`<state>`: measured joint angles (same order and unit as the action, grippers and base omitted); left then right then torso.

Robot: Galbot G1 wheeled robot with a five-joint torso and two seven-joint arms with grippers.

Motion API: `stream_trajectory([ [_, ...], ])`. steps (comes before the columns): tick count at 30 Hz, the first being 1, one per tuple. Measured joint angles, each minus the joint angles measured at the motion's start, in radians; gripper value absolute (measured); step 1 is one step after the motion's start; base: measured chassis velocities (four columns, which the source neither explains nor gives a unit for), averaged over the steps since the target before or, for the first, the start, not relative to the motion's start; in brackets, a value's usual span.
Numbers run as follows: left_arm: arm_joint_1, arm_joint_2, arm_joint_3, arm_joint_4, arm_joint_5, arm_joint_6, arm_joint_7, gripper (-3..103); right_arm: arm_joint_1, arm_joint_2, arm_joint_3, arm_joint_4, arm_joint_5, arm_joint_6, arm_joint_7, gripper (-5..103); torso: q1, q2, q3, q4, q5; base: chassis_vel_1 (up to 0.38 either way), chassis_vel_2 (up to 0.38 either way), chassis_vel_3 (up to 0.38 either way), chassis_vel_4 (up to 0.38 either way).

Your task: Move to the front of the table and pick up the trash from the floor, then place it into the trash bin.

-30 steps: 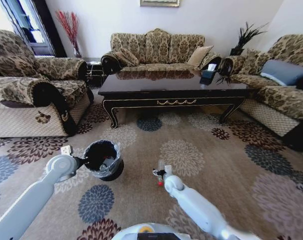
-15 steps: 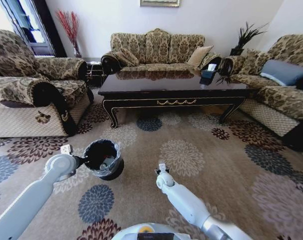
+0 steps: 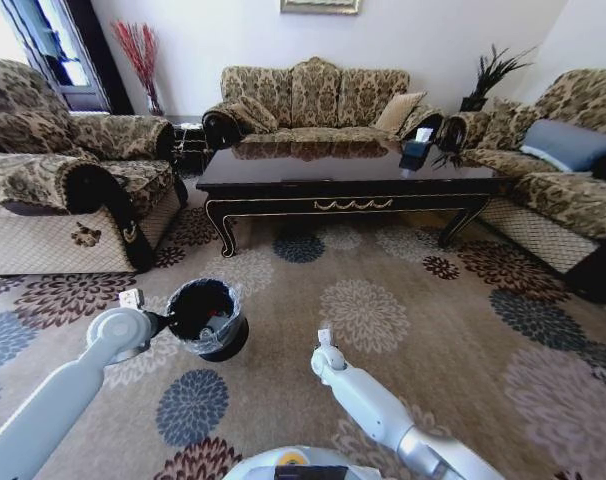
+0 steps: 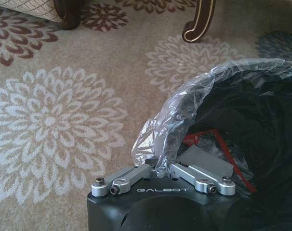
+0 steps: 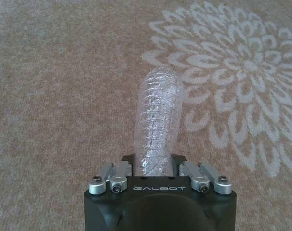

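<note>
The table [image 3: 348, 180] stands on the patterned carpet [image 3: 423, 320] among the sofas [image 3: 313, 95], its long front rail with the gold scroll facing the robot. Well in front of the table's left end, on the carpet, sits the trash bin [image 3: 207, 318], black and round, its clear liner [image 4: 175, 120] folded over the rim; some red and grey litter lies inside it. The left arm reaches in from the bin's near left side, and the left hand [image 4: 161, 169] sits at the bin's rim, its fingers pinched on a fold of the liner. A small white block sits on the left wrist just left of the bin, on the far side of the arm's joint. To the right of the bin, still in front of the table and well apart from both, the right arm extends over bare carpet. The right hand [image 5: 155, 166] is closing around the clear plastic bottle [image 5: 156, 125] at one end, so that the ribbed body sticks straight out past the fingers over the carpet beside a pale flower pattern.
</note>
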<state>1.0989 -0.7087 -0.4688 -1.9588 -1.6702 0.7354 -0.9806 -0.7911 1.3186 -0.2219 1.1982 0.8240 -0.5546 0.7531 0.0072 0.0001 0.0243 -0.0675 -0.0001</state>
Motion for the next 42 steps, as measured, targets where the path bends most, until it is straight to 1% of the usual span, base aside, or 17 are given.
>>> stream_trajectory([
  [3, -0.002, -0.003, 0.006, -0.003, -0.006, 0.0, -0.008, 0, -0.012, -0.011, 0.003, 0.021, 0.009, -0.004, -0.008, 30, 0.0, 0.0, 0.0, -0.0002, -0.0001, 0.0, 0.0, 0.0, 0.0],
  [6, -0.002, -0.003, 0.008, -0.005, -0.006, 0.0, -0.01, 0, -0.016, -0.016, 0.005, 0.031, 0.014, -0.005, -0.009, 27, 0.0, 0.0, 0.0, 0.0, 0.0, 0.0, 0.0, 0.0, 0.0],
  [8, -0.003, -0.003, 0.012, -0.009, -0.006, 0.0, -0.012, 0, -0.021, -0.027, 0.008, 0.047, 0.024, -0.008, -0.009, 22, 0.0, 0.0, 0.0, 0.0002, 0.0002, 0.0, 0.0, 0.0, 0.0],
  [15, -0.001, -0.012, 0.03, -0.021, -0.006, 0.0, -0.025, 0, -0.042, -0.06, 0.03, 0.114, 0.051, -0.012, -0.008, 22, 0.0, 0.0, 0.0, 0.0001, 0.0003, 0.0, 0.0, 0.0, 0.0],
  [17, -0.001, -0.021, 0.041, -0.032, -0.007, 0.0, -0.035, 0, -0.064, -0.101, 0.041, 0.177, 0.071, -0.012, -0.006, 22, 0.0, 0.0, 0.0, 0.0002, 0.0005, 0.0, 0.0, 0.0, 0.0],
  [19, -0.001, -0.024, 0.045, -0.036, -0.007, 0.0, -0.038, 0, -0.072, -0.121, 0.048, 0.201, 0.076, -0.012, -0.005, 22, 0.0, 0.0, 0.0, 0.0003, 0.0005, 0.0, 0.0, 0.0, 0.0],
  [22, -0.017, -0.043, 0.082, -0.042, -0.008, -0.001, -0.052, 0, -0.116, -0.225, 0.095, 0.309, 0.086, -0.009, -0.004, 22, 0.0, 0.0, 0.0, -0.0002, 0.0003, 0.0, 0.0, 0.0, 0.0],
  [23, -0.017, -0.043, 0.082, -0.042, -0.008, -0.001, -0.052, 0, -0.116, -0.225, 0.095, 0.309, 0.086, -0.009, -0.004, 22, 0.0, 0.0, 0.0, -0.0002, 0.0003, 0.0, 0.0, 0.0, 0.0],
  [25, -0.028, -0.055, 0.102, -0.042, -0.007, -0.002, -0.061, 0, -0.144, -0.27, 0.127, 0.367, 0.081, 0.0, -0.014, 22, 0.0, 0.0, 0.0, -0.0004, 0.0004, 0.0, 0.0, 0.0, 0.0],
  [28, -0.051, -0.087, 0.146, -0.038, -0.006, -0.002, -0.073, 0, -0.223, -0.34, 0.209, 0.504, 0.055, 0.025, -0.059, 22, 0.0, 0.0, 0.0, -0.0002, 0.0005, 0.0, 0.0, 0.0, 0.0],
  [31, -0.062, -0.103, 0.167, -0.033, -0.004, -0.002, -0.077, 0, -0.264, -0.36, 0.25, 0.565, 0.039, 0.042, -0.079, 22, 0.0, 0.0, 0.0, 0.0, 0.0003, 0.0, 0.0, 0.0, 0.0],
  [34, -0.099, -0.14, 0.224, -0.019, -0.002, -0.002, -0.09, 0, -0.361, -0.392, 0.317, 0.69, 0.001, 0.097, -0.132, 22, 0.0, 0.0, 0.0, 0.0002, 0.0005, 0.0, 0.0, 0.0, 0.0],
  [36, -0.107, -0.146, 0.236, -0.016, -0.002, -0.002, -0.091, 0, -0.377, -0.397, 0.325, 0.709, -0.005, 0.112, -0.148, 22, 0.0, 0.0, 0.0, 0.0, 0.0003, 0.0, 0.0, 0.0, 0.0],
  [38, -0.124, -0.17, 0.271, -0.015, -0.002, -0.002, -0.106, 0, -0.414, -0.412, 0.341, 0.765, -0.071, 0.185, -0.228, 22, 0.0, 0.0, 0.0, -0.0008, 0.0003, 0.0, 0.0, 0.0, 0.0],
  [39, -0.125, -0.178, 0.278, -0.017, 0.002, -0.003, -0.113, 0, -0.417, -0.419, 0.341, 0.784, -0.098, 0.214, -0.259, 22, 0.0, 0.0, 0.0, -0.0001, 0.0004, 0.0, 0.0, 0.0, 0.0],
  [41, -0.125, -0.182, 0.282, -0.017, 0.004, -0.004, -0.116, 0, -0.419, -0.422, 0.341, 0.793, -0.105, 0.223, -0.269, 22, 0.0, 0.0, 0.0, 0.0002, 0.0005, 0.0, 0.0, 0.0, 0.0],
  [42, -0.134, -0.202, 0.306, -0.018, 0.017, -0.007, -0.126, 0, -0.428, -0.432, 0.343, 0.835, -0.12, 0.253, -0.296, 22, 0.0, 0.0, 0.0, 0.0005, 0.0004, 0.0, 0.0, 0.0, 0.0],
])
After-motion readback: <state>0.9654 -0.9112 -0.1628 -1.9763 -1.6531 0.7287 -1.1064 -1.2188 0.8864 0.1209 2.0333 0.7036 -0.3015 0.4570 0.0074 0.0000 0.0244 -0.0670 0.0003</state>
